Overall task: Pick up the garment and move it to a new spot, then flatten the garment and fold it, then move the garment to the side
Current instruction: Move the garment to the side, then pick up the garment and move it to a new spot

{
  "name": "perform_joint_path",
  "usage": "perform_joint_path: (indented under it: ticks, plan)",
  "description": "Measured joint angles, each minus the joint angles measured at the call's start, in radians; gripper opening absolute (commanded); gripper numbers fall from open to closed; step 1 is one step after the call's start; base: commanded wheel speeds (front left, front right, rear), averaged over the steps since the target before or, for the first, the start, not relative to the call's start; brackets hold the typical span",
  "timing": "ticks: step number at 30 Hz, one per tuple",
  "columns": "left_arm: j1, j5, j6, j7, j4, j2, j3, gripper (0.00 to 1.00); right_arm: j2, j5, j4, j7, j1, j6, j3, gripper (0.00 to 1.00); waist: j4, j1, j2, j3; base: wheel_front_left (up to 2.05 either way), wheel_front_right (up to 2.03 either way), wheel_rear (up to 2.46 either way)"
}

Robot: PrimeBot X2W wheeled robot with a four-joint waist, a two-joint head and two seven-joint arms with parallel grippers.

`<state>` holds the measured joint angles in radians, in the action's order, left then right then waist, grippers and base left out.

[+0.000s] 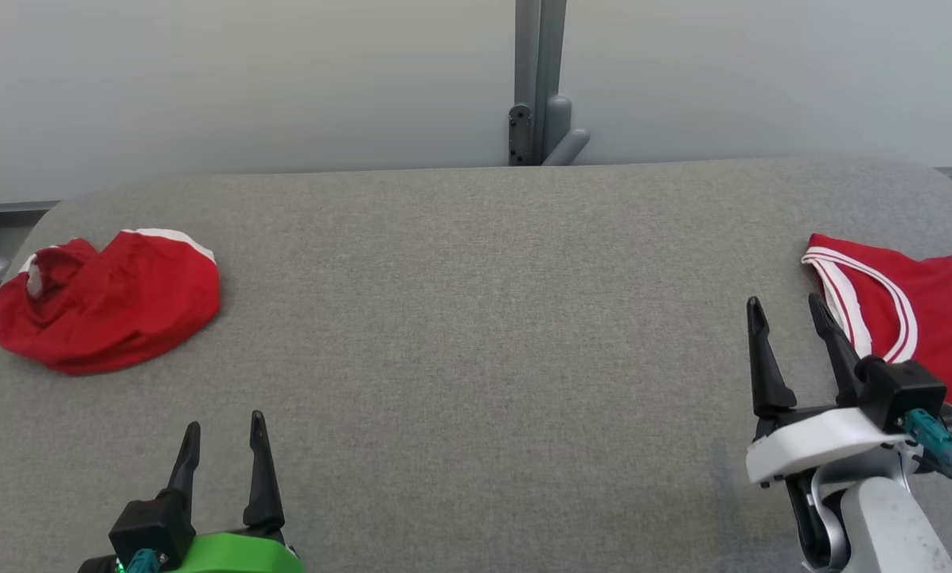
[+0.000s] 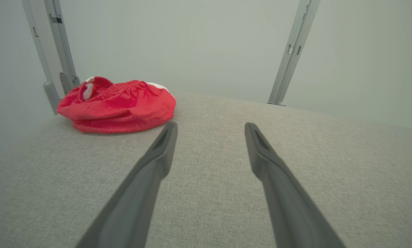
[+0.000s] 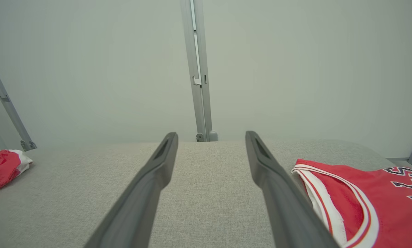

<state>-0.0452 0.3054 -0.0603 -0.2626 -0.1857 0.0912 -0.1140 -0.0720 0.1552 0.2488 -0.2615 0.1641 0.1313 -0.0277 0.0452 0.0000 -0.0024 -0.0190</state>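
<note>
first, from the head we see a crumpled red garment (image 1: 106, 306) at the left of the grey padded surface (image 1: 476, 318), a red jersey (image 1: 914, 310) at its right edge, and our left gripper (image 1: 225, 420) and right gripper (image 1: 786, 300) both spread wide, empty. left wrist: the crumpled red garment lies ahead-left, untouched. right wrist: the red jersey lies beside one finger.

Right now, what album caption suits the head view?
Open left gripper and right gripper hover over a grey table: crumpled red garment left, red jersey right.

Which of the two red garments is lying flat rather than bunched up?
The red jersey with white-striped trim and lettering, at the right; the red shorts at the left sit crumpled.
</note>
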Motion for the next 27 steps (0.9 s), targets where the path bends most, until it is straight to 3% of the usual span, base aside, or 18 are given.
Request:
perform_joint_path:
  ticks: [9,27]
  plan:
    - [0.000,-0.016,0.016,0.000,-0.002,-0.010,0.001,1.00,0.021,0.028,-0.098,0.006,-0.114,0.000,-0.001,1.00,0.037,0.0000,0.0000,0.004,0.00,0.00,0.00]
    - [0.040,-0.045,0.034,0.000,-0.018,-0.026,-0.001,1.00,0.022,0.052,-0.120,0.021,-0.150,0.000,0.049,1.00,0.022,0.0000,0.0000,0.018,0.00,0.00,0.00]
